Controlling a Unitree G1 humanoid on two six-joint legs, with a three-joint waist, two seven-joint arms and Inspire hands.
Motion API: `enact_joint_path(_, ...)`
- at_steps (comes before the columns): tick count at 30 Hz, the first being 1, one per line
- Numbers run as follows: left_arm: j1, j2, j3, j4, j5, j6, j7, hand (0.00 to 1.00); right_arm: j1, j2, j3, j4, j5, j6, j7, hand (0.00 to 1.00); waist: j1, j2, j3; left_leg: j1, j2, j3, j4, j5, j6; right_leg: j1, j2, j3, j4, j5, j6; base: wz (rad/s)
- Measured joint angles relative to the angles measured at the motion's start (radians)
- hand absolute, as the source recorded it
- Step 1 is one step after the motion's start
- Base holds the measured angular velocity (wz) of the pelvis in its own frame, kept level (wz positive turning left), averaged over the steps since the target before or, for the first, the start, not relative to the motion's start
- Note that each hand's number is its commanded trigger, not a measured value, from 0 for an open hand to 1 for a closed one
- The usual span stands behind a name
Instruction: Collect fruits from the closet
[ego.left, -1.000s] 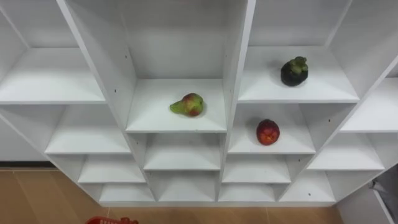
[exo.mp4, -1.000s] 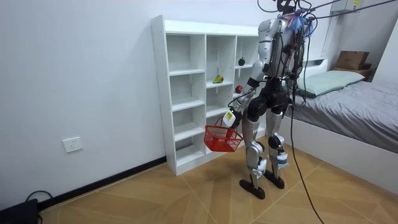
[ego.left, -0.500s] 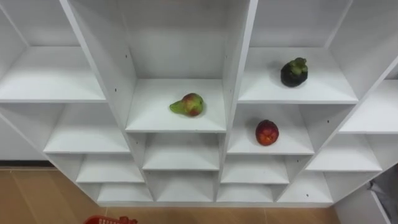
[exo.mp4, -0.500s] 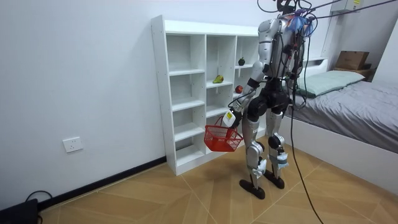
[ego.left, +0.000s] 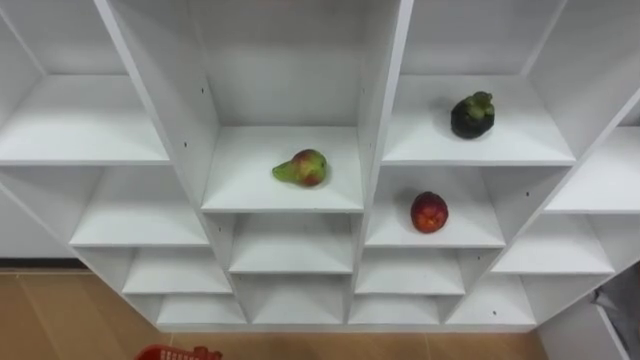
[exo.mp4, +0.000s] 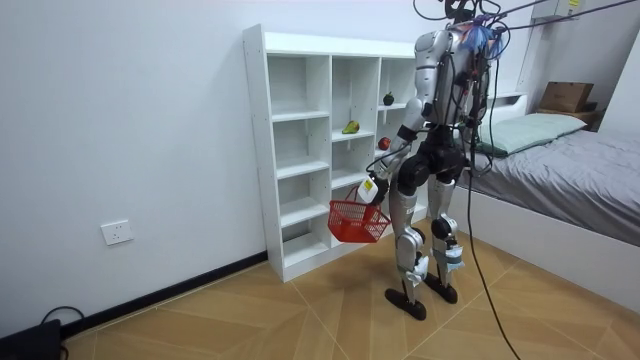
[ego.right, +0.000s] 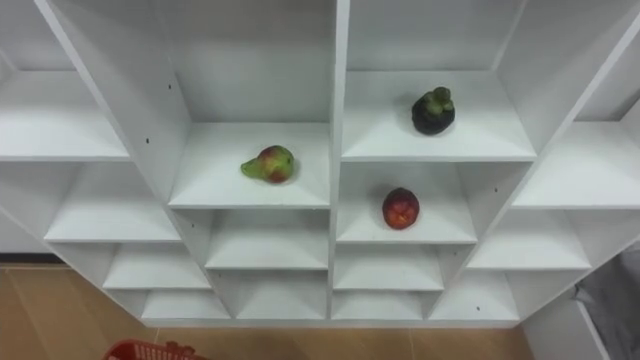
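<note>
I stand facing a white shelf unit (ego.left: 285, 195). A green-and-red pear (ego.left: 302, 168) lies in the middle column's compartment. To its right, a dark mangosteen (ego.left: 472, 115) sits on the upper shelf, and a red peach (ego.left: 429, 212) on the shelf below it. A red basket (exo.mp4: 358, 222) hangs from my left hand (exo.mp4: 372, 189) at thigh height in the room view. Its rim (ego.left: 178, 353) peeks in at the bottom left of the left eye view. All three fruits sit well above and beyond the basket.
The other shelf compartments hold nothing. A bed (exo.mp4: 570, 170) with a cardboard box (exo.mp4: 565, 96) behind it stands at the room view's right, close behind me. Wooden floor (exo.mp4: 300, 320) lies open toward the room view's left.
</note>
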Motion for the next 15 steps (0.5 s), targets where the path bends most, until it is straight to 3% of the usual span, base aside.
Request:
enact_joint_path(7, -0.003, -0.002, 0.001, 0.008, 0.000, -0.041, 0.027, 1.00, 0.004, 0.000, 0.000, -0.049, 0.003, -0.015, -0.013, 0.00, 0.002, 0.000, 0.0038, -0.001, 0.003, 0.014, 0.000, 0.000, 0.000, -0.014, 0.000, 0.008, 0.013, 0.000, 0.000, -0.06)
enact_joint_path(13, -0.002, -0.002, 0.001, 0.009, 0.000, -0.063, 0.046, 1.00, 0.034, 0.000, -0.013, -0.206, -0.038, -0.041, -0.061, 0.00, -0.003, 0.000, 0.0036, -0.004, 0.004, 0.020, 0.000, 0.000, 0.000, -0.020, 0.001, 0.011, 0.013, 0.001, -0.001, -0.02)
enact_joint_path(15, -0.001, -0.002, 0.001, -0.001, 0.010, -0.064, 0.050, 1.00, 0.079, 0.002, -0.042, -0.360, -0.056, -0.047, -0.080, 0.00, -0.004, 0.008, 0.0002, -0.009, 0.004, 0.020, 0.001, 0.000, 0.000, -0.025, 0.001, 0.014, 0.014, 0.001, 0.000, 0.00)
